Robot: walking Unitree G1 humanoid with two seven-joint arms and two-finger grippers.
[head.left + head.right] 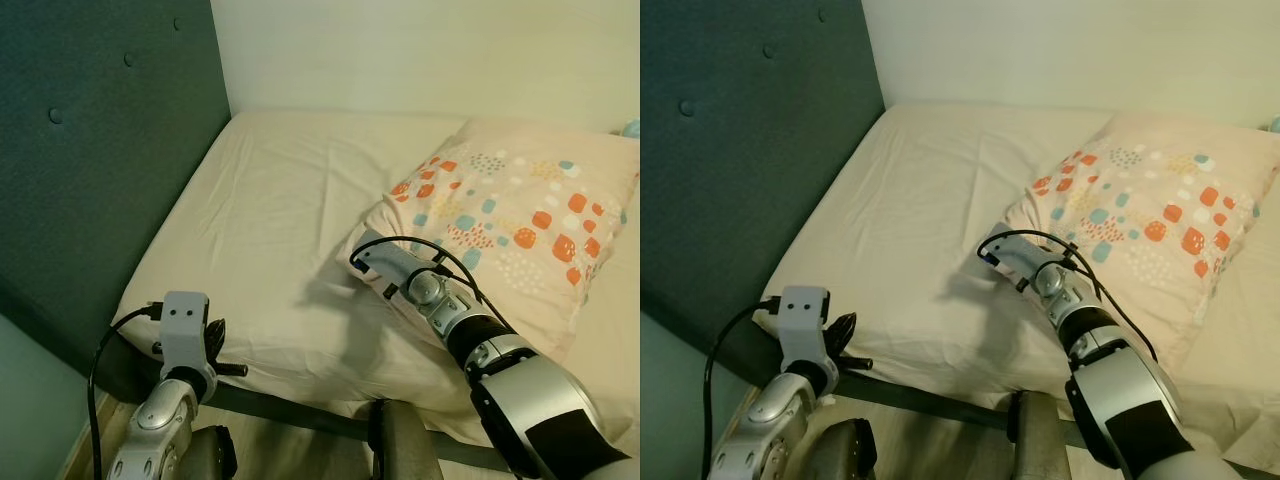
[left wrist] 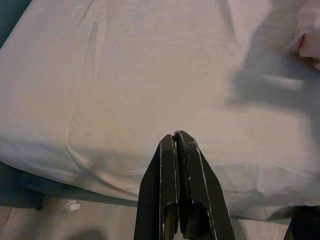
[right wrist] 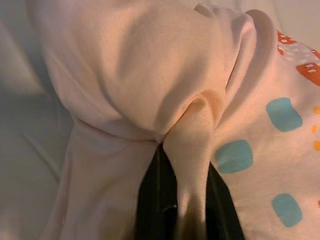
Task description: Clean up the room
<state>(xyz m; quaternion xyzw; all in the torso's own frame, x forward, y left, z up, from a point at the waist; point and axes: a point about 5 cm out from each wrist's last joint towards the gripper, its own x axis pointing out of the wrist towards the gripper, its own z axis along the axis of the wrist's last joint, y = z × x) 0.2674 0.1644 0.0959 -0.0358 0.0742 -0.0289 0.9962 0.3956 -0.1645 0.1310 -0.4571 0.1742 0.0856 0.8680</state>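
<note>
right tool point(image 3: 172, 200): clamped on pillow point(image 1: 520, 215) corner | left tool point(image 2: 176, 142): closed, empty

The pillow point(image 1: 510, 215) is pale peach, scattered with orange, red and teal blocks and small dots. The bed point(image 1: 270, 220) wears a plain cream sheet. The headboard point(image 1: 90, 150) is dark teal with matching buttons, against an off-white wall point(image 1: 420, 50). Both arms are silver; the left hand point(image 2: 178, 150) has black fingers. The floor point(image 2: 75, 220) looks like light wood, perhaps.
</note>
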